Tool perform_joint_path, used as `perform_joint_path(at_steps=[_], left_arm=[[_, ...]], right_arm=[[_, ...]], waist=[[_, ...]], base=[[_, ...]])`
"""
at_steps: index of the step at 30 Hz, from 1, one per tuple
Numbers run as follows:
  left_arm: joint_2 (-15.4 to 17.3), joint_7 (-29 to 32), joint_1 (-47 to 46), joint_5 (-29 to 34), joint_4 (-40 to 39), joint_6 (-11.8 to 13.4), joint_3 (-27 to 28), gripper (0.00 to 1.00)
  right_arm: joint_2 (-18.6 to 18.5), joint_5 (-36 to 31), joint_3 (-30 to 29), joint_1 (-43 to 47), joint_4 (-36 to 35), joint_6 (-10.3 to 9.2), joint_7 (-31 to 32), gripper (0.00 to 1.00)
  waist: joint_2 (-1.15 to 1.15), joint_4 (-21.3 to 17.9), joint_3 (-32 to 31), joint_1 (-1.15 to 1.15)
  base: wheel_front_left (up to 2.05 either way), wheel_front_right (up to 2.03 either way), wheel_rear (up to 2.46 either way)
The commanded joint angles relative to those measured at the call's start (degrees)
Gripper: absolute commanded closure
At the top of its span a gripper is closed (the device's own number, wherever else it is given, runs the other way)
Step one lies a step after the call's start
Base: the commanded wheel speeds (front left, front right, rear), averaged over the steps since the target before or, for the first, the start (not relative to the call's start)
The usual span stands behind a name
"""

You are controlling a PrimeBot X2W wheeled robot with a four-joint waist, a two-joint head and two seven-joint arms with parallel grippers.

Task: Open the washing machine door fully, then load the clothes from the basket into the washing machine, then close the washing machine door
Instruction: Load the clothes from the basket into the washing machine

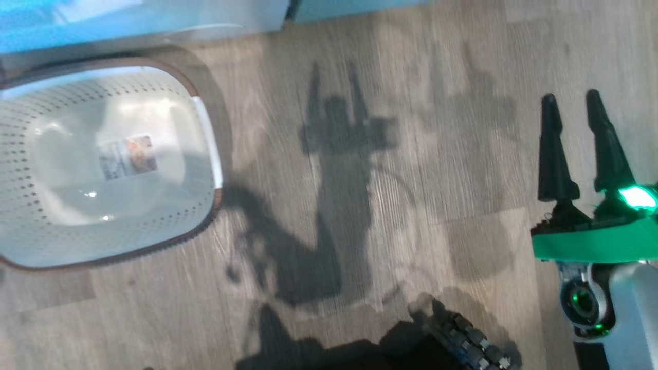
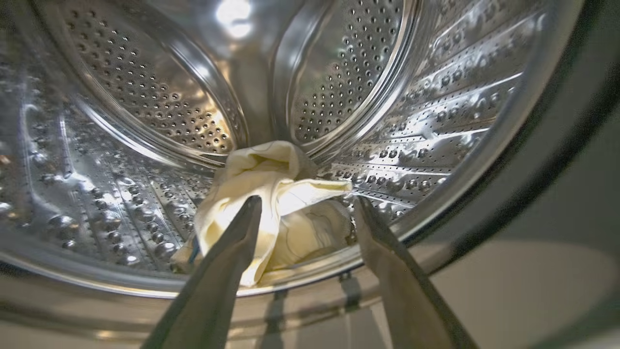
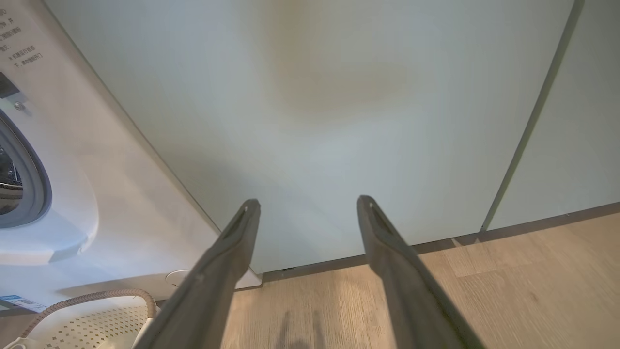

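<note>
Left gripper (image 2: 306, 201): fingers spread apart, clamped on nothing; pale yellow clothes (image 2: 271, 189) lie in the washing machine (image 2: 121, 203) drum just past its fingertips. Right gripper (image 1: 570, 96): fingers apart, nothing between them, over the wooden floor (image 1: 411, 205); basket (image 1: 31, 128) well off to its left.

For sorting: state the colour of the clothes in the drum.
Clothes pale yellow; left wrist view.

The clothes (image 2: 271, 194), a crumpled pale yellow bundle, lie low in the metal drum of the washing machine (image 3: 106, 194), just inside its rim. The basket (image 1: 31, 154), cream and perforated, stands upright on the floor before the white machine; a label shows on its bottom.
</note>
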Motion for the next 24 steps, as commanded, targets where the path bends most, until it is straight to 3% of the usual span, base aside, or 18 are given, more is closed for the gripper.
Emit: perform_joint_path(at_steps=[1, 12, 17, 24], left_arm=[[2.6, -0.8, 1.3, 0.0, -2.3, 0.5, 2.8, 0.00], [-4.0, -12.0, 24.6, -1.5, -10.0, 4.0, 3.3, 0.00], [-8.0, -14.6, 32.3, 0.4, -12.9, 6.9, 1.3, 0.00], [-12.8, -16.0, 39.5, 2.5, -15.1, 8.3, -1.8, 0.00]], right_arm=[[-0.4, -0.6, 0.3, 1.9, -1.4, -0.16, -0.4, 0.00], [-0.4, -6.1, -3.0, 5.6, -0.7, -0.16, -0.4, 0.00], [-0.4, -8.4, -4.2, 7.7, -0.4, -0.16, -0.4, 0.00], [-0.4, -11.2, -5.3, 10.9, 0.4, -0.16, -0.4, 0.00]], waist=[[0.00, 1.4, -1.8, 0.00], [0.00, 6.6, -10.5, 0.00], [0.00, 8.9, -14.5, 0.00], [0.00, 11.8, -20.5, 0.00]], base=[[0.00, 0.00, 0.00], [0.00, 0.00, 0.00], [0.00, 0.00, 0.00], [0.00, 0.00, 0.00]])
